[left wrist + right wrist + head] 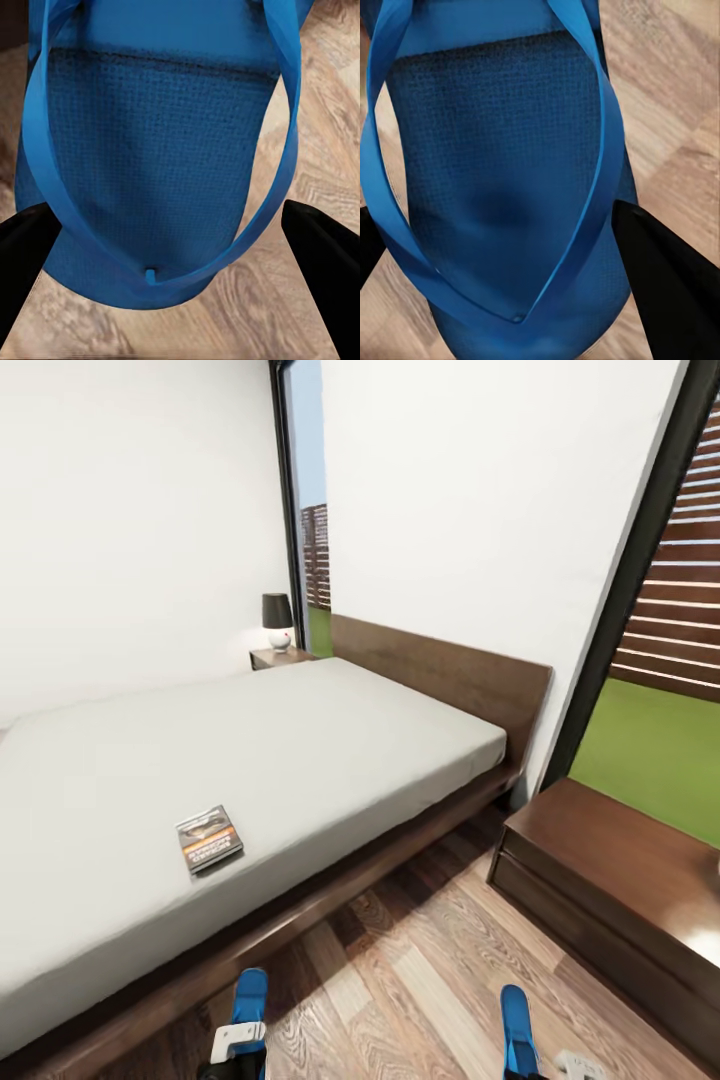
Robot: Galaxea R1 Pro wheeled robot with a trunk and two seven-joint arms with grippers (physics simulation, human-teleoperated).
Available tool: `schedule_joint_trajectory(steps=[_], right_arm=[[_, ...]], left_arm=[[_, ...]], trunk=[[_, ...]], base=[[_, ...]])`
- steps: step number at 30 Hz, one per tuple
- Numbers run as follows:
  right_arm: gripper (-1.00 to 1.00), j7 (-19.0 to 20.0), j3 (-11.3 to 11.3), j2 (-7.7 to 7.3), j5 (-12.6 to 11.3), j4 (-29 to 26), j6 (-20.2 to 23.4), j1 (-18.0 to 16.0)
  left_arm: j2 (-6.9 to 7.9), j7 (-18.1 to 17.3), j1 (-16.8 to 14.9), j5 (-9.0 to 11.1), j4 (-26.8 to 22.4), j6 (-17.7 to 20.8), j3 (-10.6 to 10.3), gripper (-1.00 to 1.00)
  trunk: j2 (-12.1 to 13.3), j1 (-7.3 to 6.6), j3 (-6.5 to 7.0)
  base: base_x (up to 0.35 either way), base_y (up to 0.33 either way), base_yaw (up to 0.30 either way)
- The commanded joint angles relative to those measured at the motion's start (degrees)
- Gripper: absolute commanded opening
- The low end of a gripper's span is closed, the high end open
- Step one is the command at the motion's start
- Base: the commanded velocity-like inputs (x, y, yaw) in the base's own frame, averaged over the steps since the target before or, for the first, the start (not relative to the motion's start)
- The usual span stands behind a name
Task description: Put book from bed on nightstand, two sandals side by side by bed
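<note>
- Book (209, 838): thin paperback, grey-black cover, orange band and pale lettering; it lies flat on the pale mattress of the bed (300, 760), near the edge facing me.
- Left sandal (157, 165): bright blue, woven-looking sole, blue thong strap; my left fingers (26, 255) stand at either side of its toe end, over the wood-plank floor (420, 980). I cannot tell whether they pinch it.
- Right sandal (502, 187): same blue, same strap; my right fingers (667, 285) flank it, and again I cannot tell the grip.
- Nightstand (282, 656): dark brown, at the far side of the headboard, with a dark-shaded lamp (277, 620) on it.
- Low dark cabinet (620, 880) beside the bed, near the window.
</note>
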Motion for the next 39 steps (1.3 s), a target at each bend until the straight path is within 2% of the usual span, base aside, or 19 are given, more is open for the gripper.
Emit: schedule_joint_trajectory(steps=[1, 39], right_arm=[[-1.0, 0.36, -0.47, 0.0, -0.12, -0.03, 0.3, -0.01], [-1.0, 0.38, -0.47, 0.0, -0.14, -0.04, 0.26, -0.01]], left_arm=[[-0.02, -0.18, -0.05, -0.47, -0.02, -0.11, 0.51, -1.0], [-0.02, -0.18, -0.09, -0.46, -0.02, -0.11, 0.51, -1.0]], trunk=[[-0.02, -0.01, -0.05], [-0.02, -0.01, -0.05]], base=[[0.0, 0.0, 0.288], [-0.028, 0.0, 0.288]])
